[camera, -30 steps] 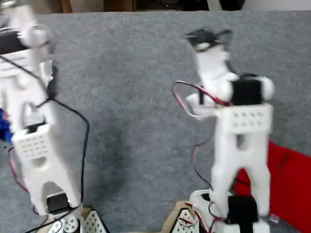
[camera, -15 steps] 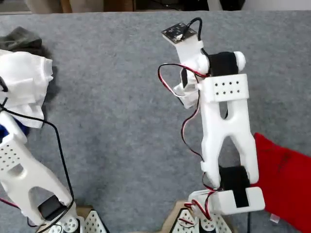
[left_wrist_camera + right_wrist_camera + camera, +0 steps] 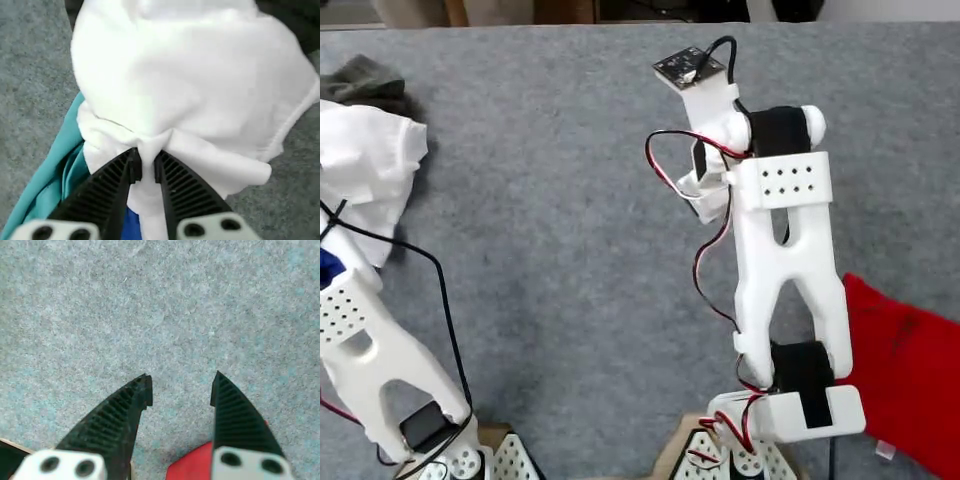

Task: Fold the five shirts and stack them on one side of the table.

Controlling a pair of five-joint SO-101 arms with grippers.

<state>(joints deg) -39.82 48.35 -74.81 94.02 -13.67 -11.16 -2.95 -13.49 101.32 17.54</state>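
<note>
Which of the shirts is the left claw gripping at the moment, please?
The white shirt: the left claw is shut on a fold of it. The teal shirt and the red shirt lie ungripped.

I see soft, even light across the grey table (image 3: 570, 150), moderately bright. A faint shadow lies along one edge of the white shirt (image 3: 365, 165). In my left wrist view the shirt glares nearly to plain white, its folds barely showing. My right wrist view is evenly lit, without glare.
</note>
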